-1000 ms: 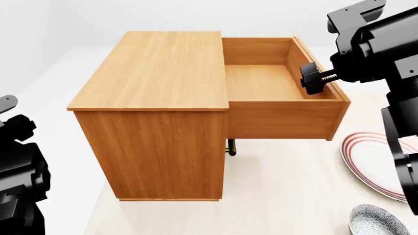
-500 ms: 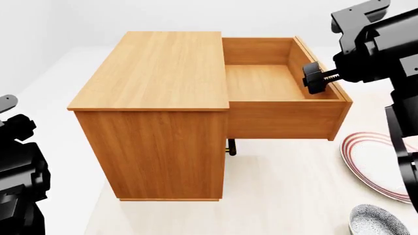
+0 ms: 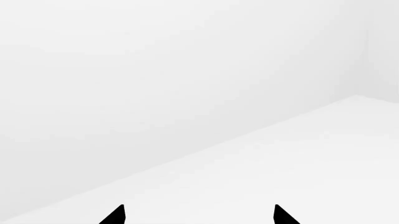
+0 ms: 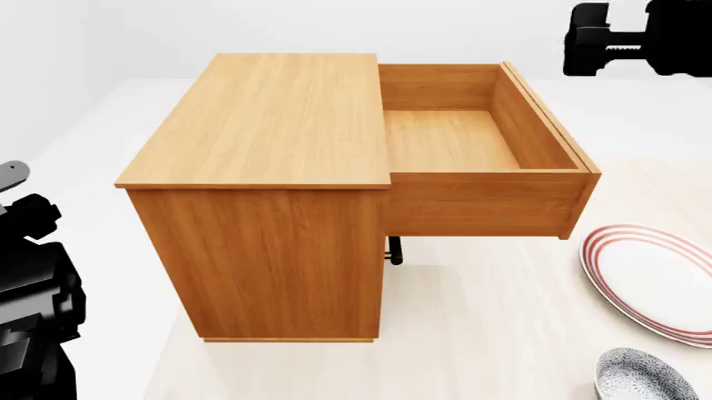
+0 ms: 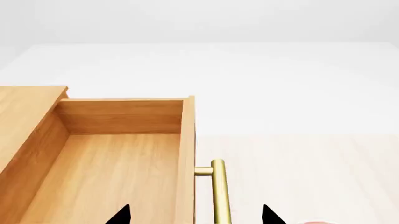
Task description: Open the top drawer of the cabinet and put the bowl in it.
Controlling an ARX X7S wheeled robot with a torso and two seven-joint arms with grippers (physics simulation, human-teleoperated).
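The orange-brown cabinet (image 4: 267, 125) stands at the middle left of the head view. Its top drawer (image 4: 456, 142) is pulled out to the right, and its wooden box (image 5: 112, 172) is bare inside. The brass handle (image 5: 218, 196) shows on the drawer front. My right gripper (image 5: 194, 217) is open and hangs above the drawer front, clear of the handle; in the head view this gripper (image 4: 595, 42) sits high at the top right. The speckled bowl (image 4: 645, 377) rests at the bottom right. My left gripper (image 3: 198, 217) is open over bare white floor.
A flat red-ringed white plate (image 4: 656, 283) lies right of the cabinet, just behind the bowl. My left arm (image 4: 33, 300) fills the bottom left corner. A lower drawer's handle (image 4: 393, 250) pokes out under the open drawer. Pale floor surrounds the cabinet.
My right gripper has let go of the drawer front and risen up and to the right. The drawer stays pulled out. The left arm has not moved.
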